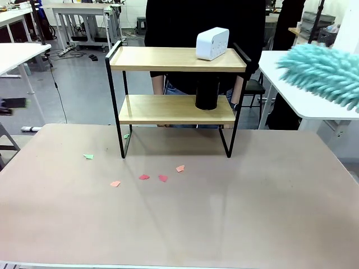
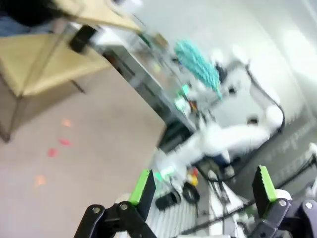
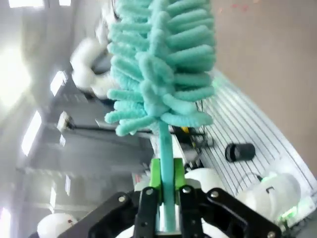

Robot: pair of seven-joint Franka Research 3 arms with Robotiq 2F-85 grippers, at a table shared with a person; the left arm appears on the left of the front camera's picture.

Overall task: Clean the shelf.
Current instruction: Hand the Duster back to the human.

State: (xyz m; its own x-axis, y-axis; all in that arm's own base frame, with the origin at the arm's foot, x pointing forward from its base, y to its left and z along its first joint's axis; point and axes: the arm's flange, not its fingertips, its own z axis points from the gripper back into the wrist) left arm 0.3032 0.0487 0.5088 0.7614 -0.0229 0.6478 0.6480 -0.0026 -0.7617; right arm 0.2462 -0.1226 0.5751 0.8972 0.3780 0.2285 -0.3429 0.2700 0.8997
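The right gripper [image 3: 165, 198] is clamped tight on the thin handle of a teal duster [image 3: 161, 74], whose fluffy head stands out straight beyond the fingertips. In the front view the duster [image 1: 325, 73] hangs in the air at the right edge, level with the top board of the shelf [image 1: 176, 84] and well apart from it, to the shelf's right.

The left gripper [image 2: 203, 191] is wide open, with nothing between its green pads [image 2: 141, 187]. The shelf [image 2: 44, 59] lies far ahead of it and off to the upper left of its view.

On the shelf's top board sits a white box [image 1: 212, 43]; a black cylinder [image 1: 206, 94] stands on the lower board. Paper scraps [image 1: 145, 177] in red, orange and green lie on the table [image 1: 179, 224] in front of the shelf. A person in dark clothes [image 1: 202, 22] stands behind it.
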